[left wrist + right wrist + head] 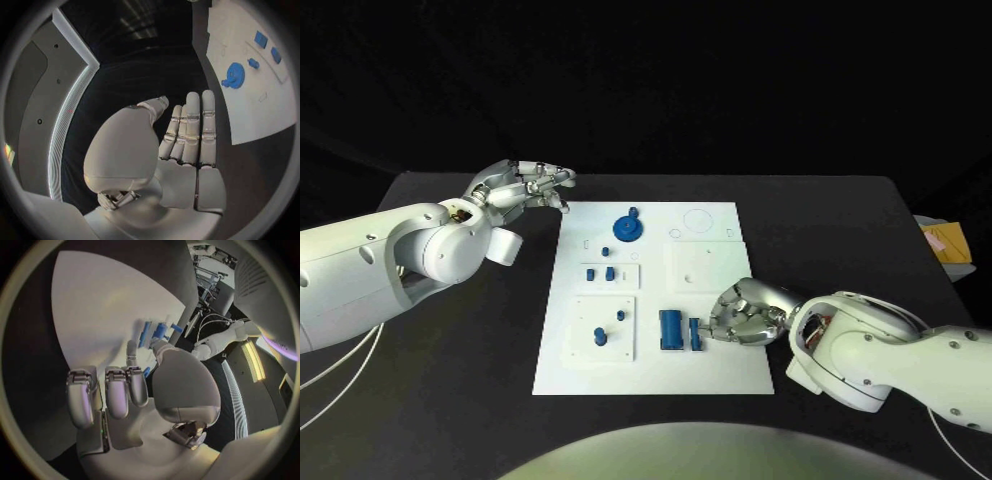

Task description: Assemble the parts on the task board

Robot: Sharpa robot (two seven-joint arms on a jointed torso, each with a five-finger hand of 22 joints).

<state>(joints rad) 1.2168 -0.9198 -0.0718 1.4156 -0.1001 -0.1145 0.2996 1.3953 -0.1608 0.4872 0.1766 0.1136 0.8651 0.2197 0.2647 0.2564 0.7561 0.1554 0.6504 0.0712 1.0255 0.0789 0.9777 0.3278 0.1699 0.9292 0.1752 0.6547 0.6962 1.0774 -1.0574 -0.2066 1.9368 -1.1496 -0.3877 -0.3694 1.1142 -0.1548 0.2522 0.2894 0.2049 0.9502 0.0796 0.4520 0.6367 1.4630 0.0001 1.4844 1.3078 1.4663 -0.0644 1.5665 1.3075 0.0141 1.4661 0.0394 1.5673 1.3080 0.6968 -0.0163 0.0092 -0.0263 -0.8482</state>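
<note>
Right robot hand [744, 318] hovers curled, holding nothing, beside blue rectangular parts [679, 329] on the white task board [718, 365]; left robot hand [519, 186] hovers empty, fingers extended.

Right hand [744, 318] hovers near blue parts [681, 330] — left hand [519, 186] off-board.

A black tabletop [848, 220] is spreading across the middle of the head view, its far edge running straight from about ten o'clock to two o'clock. A dark backdrop [646, 80] is hanging behind it toward twelve o'clock. At about three o'clock, just past the tabletop's right edge, a yellow-orange packet [948, 240] is lying on something pale; what it is cannot be told. At about eight o'clock, thin white cables [336, 375] are trailing down off the tabletop's near left corner. In the left wrist view the dark tabletop [156, 75] is stretching away.
</note>
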